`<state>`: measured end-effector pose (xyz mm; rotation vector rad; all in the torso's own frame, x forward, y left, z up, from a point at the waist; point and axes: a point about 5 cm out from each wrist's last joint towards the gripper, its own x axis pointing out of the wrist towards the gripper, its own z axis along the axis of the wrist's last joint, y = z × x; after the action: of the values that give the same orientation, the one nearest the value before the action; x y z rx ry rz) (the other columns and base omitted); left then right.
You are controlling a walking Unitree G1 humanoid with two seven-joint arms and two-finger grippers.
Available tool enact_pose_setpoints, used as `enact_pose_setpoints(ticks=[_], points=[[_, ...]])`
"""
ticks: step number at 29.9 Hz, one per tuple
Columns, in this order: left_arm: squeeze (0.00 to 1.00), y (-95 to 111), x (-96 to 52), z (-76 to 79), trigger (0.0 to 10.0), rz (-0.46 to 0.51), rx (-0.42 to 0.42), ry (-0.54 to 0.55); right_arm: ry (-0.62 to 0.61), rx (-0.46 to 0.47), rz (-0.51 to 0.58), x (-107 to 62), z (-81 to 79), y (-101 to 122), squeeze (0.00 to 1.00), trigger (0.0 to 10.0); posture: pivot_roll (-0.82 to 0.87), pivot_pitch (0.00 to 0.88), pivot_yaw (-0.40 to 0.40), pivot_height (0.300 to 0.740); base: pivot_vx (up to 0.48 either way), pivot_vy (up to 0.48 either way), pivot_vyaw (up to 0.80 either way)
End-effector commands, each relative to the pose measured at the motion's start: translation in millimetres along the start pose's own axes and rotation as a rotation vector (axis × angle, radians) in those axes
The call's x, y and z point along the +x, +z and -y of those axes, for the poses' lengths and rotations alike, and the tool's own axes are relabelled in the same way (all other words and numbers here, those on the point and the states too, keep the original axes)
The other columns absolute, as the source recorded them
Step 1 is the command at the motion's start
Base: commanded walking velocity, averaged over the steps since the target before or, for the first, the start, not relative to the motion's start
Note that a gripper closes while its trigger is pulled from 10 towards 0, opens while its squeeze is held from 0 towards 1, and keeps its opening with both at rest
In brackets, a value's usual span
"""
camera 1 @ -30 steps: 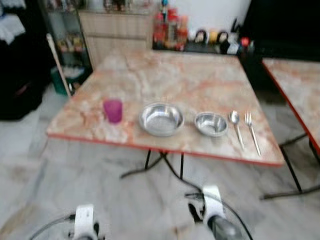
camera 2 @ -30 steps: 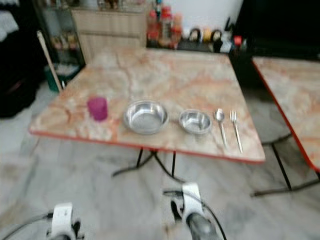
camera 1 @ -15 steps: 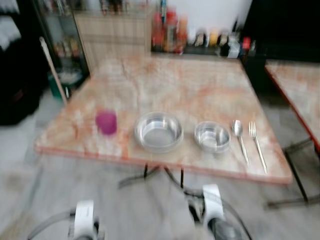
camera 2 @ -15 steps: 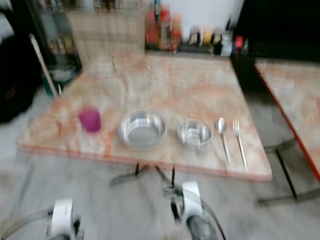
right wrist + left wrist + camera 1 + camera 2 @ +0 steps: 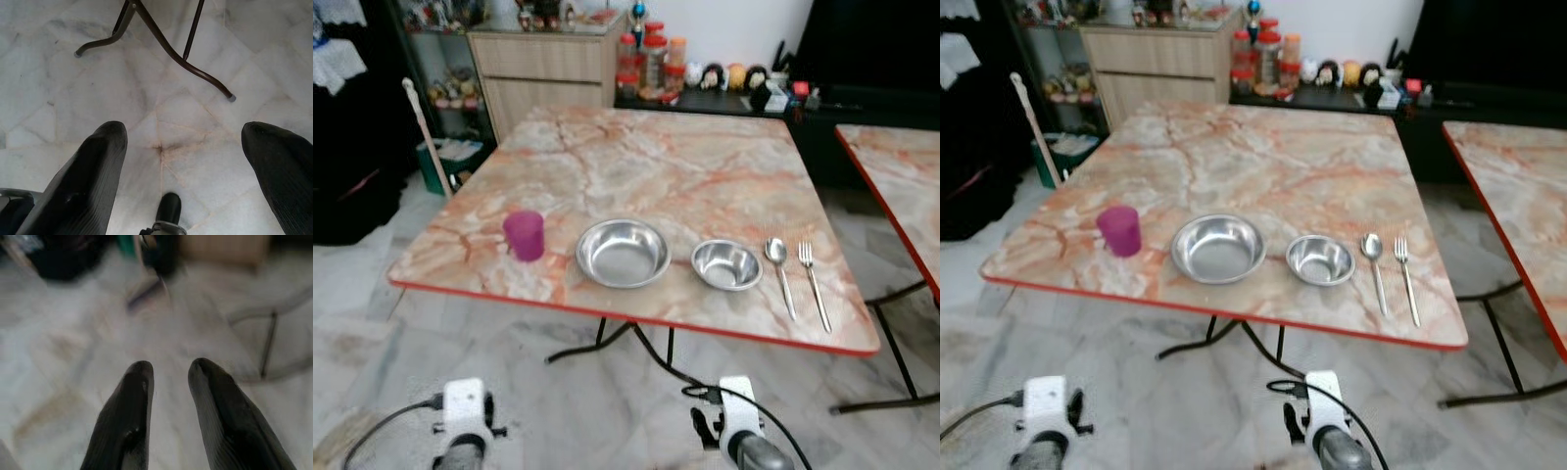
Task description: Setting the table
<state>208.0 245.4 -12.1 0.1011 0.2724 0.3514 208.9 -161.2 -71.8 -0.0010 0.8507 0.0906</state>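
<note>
On the table [image 5: 656, 166] ahead of me, a pink cup [image 5: 524, 235], a big bowl [image 5: 623, 253], a small bowl [image 5: 726, 264], a spoon [image 5: 778, 260] and a fork [image 5: 812, 281] sit in a row near the front edge. My left gripper [image 5: 168, 369] hangs over the floor [image 5: 146, 98] with fingers slightly apart. My right gripper [image 5: 183, 134] hangs low with fingers spread wide, empty

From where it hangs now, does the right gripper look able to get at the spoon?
Probably not yet. The right gripper hangs open below the table edge, pointing at the floor, while the spoon lies up on top beside the fork. Nothing blocks it once the arm is raised.
</note>
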Motion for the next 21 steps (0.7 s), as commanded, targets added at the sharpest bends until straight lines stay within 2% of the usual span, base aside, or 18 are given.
enact_pose_setpoints(ticks=[1,3,5,7,9,10,11,13,14,16,18,21], points=[[0.00,19.9,-0.4,-8.4,10.0,0.101,-0.003,0.068,-0.003,-0.007,-0.004,0.3,0.9,1.2,0.00,10.0,0.10,0.000,-0.024,0.740,0.000,0.000,0.00],[0.00,39.4,-5.6,-17.1,10.0,0.186,-0.008,0.138,0.002,-0.011,-0.004,0.6,0.1,1.8,0.00,10.0,0.10,0.000,-0.028,0.740,0.000,0.000,0.00],[0.00,64.2,-4.2,-22.6,10.0,0.267,-0.020,0.205,0.005,-0.014,-0.003,0.9,-0.9,2.9,0.00,10.0,0.12,0.000,-0.036,0.740,0.000,0.000,0.00],[0.00,74.6,-1.7,-21.9,10.0,0.294,-0.025,0.214,0.007,-0.016,-0.003,1.0,-1.2,3.1,0.00,10.0,0.12,0.000,-0.038,0.740,0.000,0.000,0.00],[0.00,97.3,5.1,-12.2,10.0,0.364,-0.046,0.158,0.012,-0.024,-0.007,1.1,-2.2,2.7,0.00,10.0,0.12,0.000,-0.042,0.740,0.000,0.000,0.00],[0.00,113.6,9.0,-2.3,10.0,0.407,-0.042,0.100,0.015,-0.027,-0.007,1.2,-2.9,2.7,0.00,10.0,0.12,0.000,-0.043,0.740,0.000,0.000,0.00],[0.15,128.0,11.0,7.5,10.0,0.441,-0.044,0.044,0.016,-0.028,-0.008,1.3,-3.5,2.9,0.00,10.0,0.11,0.000,-0.040,0.740,0.000,0.000,0.00],[0.15,135.9,11.4,13.4,10.0,0.457,-0.043,0.011,0.017,-0.029,-0.007,1.4,-3.9,3.0,0.00,10.0,0.11,0.000,-0.040,0.740,0.000,0.000,0.00],[1.00,149.8,13.2,31.5,10.0,0.460,-0.048,-0.090,0.018,-0.027,-0.006,1.6,-4.4,3.7,0.00,10.0,0.10,0.000,-0.033,0.740,0.000,0.000,0.00],[1.00,158.3,14.0,47.9,10.0,0.467,-0.041,-0.181,0.012,-0.020,-0.004,1.6,-3.6,4.1,0.00,10.0,0.09,0.000,-0.027,0.740,0.000,0.000,0.00],[1.00,165.4,14.9,69.1,10.0,0.456,-0.079,-0.283,0.006,-0.011,0.000,1.6,-2.8,4.5,0.00,10.0,0.08,0.000,-0.018,0.740,0.000,0.000,0.00],[1.00,167.2,15.6,85.0,10.0,0.433,-0.098,-0.366,0.000,-0.005,-0.001,1.2,-1.9,3.3,0.00,10.0,0.07,0.000,-0.014,0.740,0.000,0.000,0.00]])
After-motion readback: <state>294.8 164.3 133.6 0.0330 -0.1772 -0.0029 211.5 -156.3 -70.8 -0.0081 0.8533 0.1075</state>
